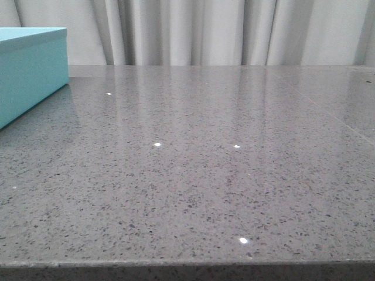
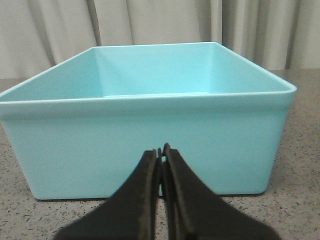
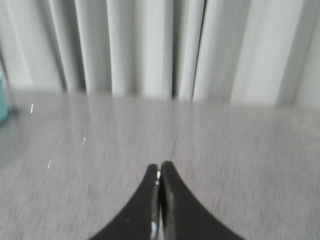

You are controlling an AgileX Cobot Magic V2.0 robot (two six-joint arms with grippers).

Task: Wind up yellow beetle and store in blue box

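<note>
Fingers, left gripper (image 2: 161,149): two black tapered fingers, tips pressed together with nothing between them, pointed at the near long wall of the light turquoise-blue rectangular plastic box (image 2: 150,145) and held just short of it.

Fingers, right gripper (image 3: 160,167): two black tapered fingers, likewise closed tip to tip and empty, held over the grey speckled polished stone tabletop (image 3: 240,165), well apart from the box; only a sliver of turquoise shows at that view's edge. This view is blurred.

Box: open-topped, matte walls, rounded rim, interior visible from the left wrist camera and holding nothing that can be seen. It stands on the tabletop at the far left in the front view (image 1: 26,70), only one corner in frame.

Tabletop: glossy, small bright light spots reflected on it, a thin seam line running away from the right gripper.

Backdrop: pale grey pleated curtain (image 1: 205,32) hanging behind the table, beyond the box.

Yellow beetle toy car: no view shows it.
</note>
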